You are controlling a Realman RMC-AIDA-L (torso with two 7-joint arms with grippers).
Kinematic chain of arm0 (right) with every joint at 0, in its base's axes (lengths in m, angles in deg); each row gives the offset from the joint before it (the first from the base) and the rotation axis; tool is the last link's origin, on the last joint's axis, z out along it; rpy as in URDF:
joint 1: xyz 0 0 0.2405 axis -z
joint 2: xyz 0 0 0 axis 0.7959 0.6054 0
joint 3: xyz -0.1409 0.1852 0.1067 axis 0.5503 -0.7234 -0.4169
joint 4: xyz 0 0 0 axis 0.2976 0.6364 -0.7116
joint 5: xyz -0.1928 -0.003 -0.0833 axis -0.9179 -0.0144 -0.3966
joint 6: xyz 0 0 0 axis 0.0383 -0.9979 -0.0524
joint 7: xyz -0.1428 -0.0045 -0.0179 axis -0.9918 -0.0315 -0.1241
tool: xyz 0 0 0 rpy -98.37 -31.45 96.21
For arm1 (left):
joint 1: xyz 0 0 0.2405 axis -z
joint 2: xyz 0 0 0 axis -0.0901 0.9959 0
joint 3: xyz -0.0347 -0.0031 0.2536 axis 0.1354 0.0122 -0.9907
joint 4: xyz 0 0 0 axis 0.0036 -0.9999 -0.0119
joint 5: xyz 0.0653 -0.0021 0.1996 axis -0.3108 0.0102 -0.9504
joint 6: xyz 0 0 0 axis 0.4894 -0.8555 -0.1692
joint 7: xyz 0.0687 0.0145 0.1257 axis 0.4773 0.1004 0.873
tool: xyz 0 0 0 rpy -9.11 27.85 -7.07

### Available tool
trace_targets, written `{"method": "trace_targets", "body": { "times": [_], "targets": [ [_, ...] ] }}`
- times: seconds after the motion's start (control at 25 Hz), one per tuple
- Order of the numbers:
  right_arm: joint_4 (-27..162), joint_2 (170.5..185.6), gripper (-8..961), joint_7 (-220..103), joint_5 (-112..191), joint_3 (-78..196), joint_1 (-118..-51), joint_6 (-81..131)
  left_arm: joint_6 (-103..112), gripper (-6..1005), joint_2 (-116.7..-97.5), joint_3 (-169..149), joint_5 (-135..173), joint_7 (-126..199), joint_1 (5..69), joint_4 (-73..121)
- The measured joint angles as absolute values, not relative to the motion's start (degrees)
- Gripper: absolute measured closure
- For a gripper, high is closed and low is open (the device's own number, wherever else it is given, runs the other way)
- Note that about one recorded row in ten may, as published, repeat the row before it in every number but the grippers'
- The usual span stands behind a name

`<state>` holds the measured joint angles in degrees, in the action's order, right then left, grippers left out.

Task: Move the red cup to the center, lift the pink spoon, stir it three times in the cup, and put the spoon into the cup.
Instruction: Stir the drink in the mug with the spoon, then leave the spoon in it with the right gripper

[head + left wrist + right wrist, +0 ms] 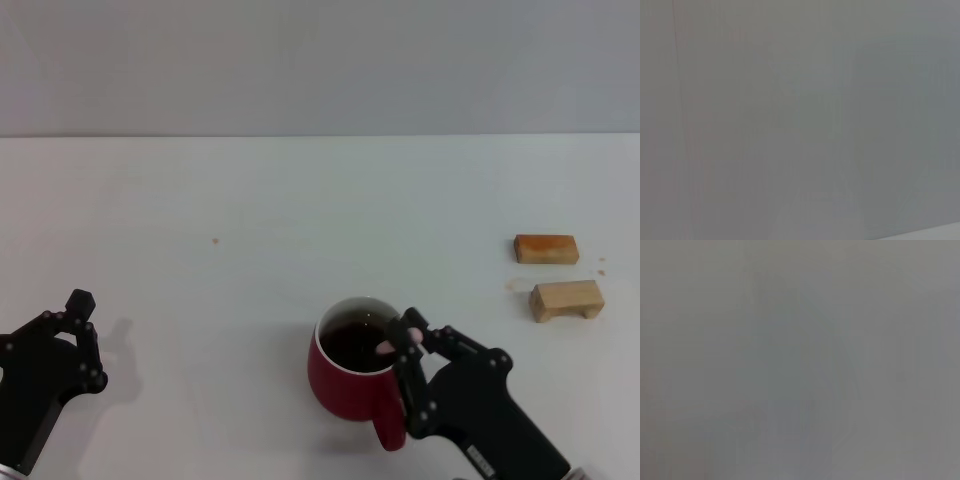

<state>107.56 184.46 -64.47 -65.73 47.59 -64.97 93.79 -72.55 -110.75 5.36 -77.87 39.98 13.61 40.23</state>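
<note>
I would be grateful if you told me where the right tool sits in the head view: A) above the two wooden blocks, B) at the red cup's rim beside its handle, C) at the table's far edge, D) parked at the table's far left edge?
B: the right tool is at the rim of the red cup, just above its handle, with a bit of the pink spoon showing over the dark liquid.

A plain grey surface (800, 110) fills almost the whole left wrist view, with no object to make out. A thin paler strip (935, 232) crosses one corner. No tool shows.
</note>
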Motion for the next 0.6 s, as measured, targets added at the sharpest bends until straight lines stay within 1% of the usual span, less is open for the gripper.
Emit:
{"method": "trace_targets", "body": {
  "times": [0.24, 0.6],
  "targets": [
    [108.38, 184.78, 932, -64.47, -65.77, 48.89, -67.07, 92.87, -72.98, 996, -110.70, 5.43, -77.86, 40.03, 13.35, 40.30],
    [108.66, 184.88, 933, -64.48, -65.36, 46.21, -70.30, 88.29, -73.13, 996, -110.66, 5.58, -77.86, 40.06, 13.14, 40.39]
  ]
}}
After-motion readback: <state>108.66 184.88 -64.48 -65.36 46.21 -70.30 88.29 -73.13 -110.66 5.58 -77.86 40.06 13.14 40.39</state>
